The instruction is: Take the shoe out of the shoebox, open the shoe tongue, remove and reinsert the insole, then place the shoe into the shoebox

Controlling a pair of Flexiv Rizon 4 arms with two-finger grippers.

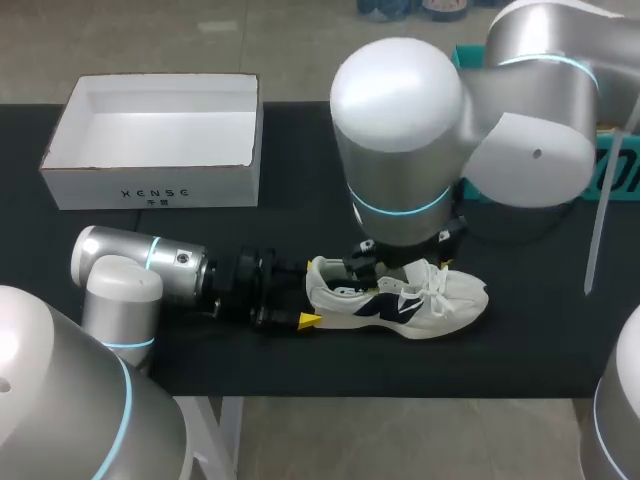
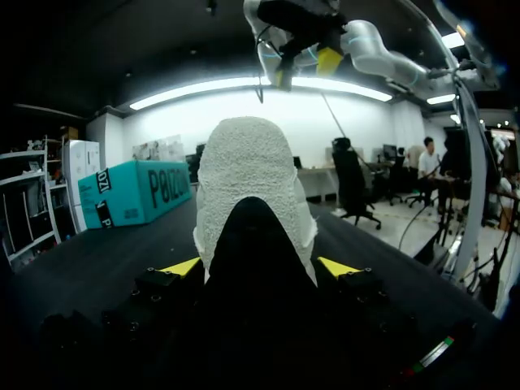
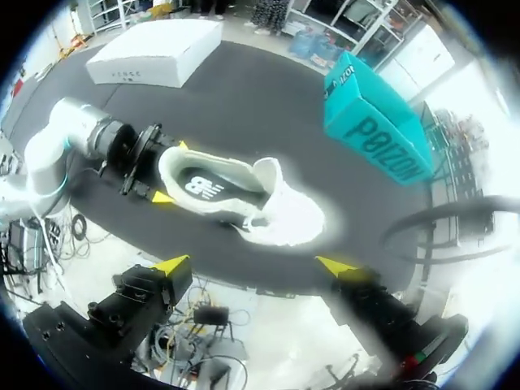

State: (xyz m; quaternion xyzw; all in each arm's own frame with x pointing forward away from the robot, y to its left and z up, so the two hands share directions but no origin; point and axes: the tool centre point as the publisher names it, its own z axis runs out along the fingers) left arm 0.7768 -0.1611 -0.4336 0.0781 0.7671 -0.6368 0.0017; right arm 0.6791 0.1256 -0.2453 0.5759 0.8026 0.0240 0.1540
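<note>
A white sneaker (image 1: 440, 295) with dark side markings lies on the black table, toe pointing right. My left gripper (image 2: 260, 266) comes in level from the left. Its yellow fingertips (image 2: 183, 266) press both sides of the shoe's heel (image 2: 252, 171), so it is shut on the shoe. My right gripper (image 3: 253, 266) hangs high above the shoe (image 3: 284, 215), open wide with nothing between its fingers. In the head view the right arm's big joints hide most of it. A dark insole (image 3: 207, 187) with a white logo lies inside the shoe. The open white shoebox (image 1: 150, 140) stands at the back left, with nothing in it.
A teal carton (image 3: 378, 122) stands at the back right of the table, behind the right arm. The table's front edge (image 1: 400, 385) runs close to the shoe. Bare black tabletop lies between the shoebox and the shoe.
</note>
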